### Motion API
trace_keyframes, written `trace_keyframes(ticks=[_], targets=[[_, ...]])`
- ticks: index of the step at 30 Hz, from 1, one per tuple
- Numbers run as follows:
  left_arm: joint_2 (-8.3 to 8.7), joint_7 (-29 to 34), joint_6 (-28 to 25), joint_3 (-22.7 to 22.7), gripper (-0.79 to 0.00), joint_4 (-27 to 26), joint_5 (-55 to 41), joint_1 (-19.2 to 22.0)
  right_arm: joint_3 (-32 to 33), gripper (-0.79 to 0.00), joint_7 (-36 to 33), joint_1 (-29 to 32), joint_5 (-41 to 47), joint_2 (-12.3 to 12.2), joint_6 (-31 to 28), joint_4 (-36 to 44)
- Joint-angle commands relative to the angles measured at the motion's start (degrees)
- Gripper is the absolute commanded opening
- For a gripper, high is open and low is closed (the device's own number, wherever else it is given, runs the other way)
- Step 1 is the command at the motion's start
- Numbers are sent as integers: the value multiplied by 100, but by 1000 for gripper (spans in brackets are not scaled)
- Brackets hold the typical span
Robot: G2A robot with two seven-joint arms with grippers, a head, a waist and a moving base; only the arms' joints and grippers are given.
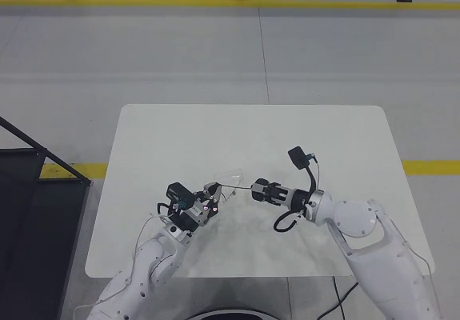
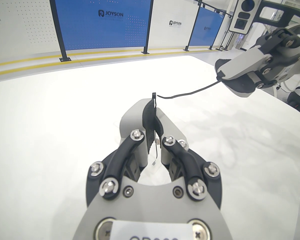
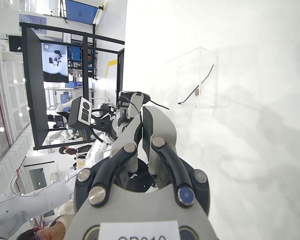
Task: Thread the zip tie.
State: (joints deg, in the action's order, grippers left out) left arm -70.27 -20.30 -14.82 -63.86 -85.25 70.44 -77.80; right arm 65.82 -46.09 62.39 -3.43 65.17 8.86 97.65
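Black zip tie (image 2: 187, 94): head end pinched in left gripper (image 2: 153, 108), a second one clamped near its head by right gripper (image 2: 221, 76). Second tie's tip just beside first tie's head, seemingly not yet through; threading outstanding.

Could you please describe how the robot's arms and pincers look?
The left arm and right arm have smooth white shells; a black cable loops by the right wrist. The left pincer and right pincer have grey fingers, black ribbed pads, black linkages, silver screws and white labels.
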Motion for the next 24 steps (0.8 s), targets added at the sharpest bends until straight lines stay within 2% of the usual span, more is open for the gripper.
trace_keyframes(ticks=[1, 24], targets=[[0, 0, 0, 0, -785, 0, 0, 0, -2, -785, -15, -9, 6, 0, 10, -6], [0, 0, 0, 0, -785, 0, 0, 0, -80, -785, -2, -96, 53, 11, 61, -68]])
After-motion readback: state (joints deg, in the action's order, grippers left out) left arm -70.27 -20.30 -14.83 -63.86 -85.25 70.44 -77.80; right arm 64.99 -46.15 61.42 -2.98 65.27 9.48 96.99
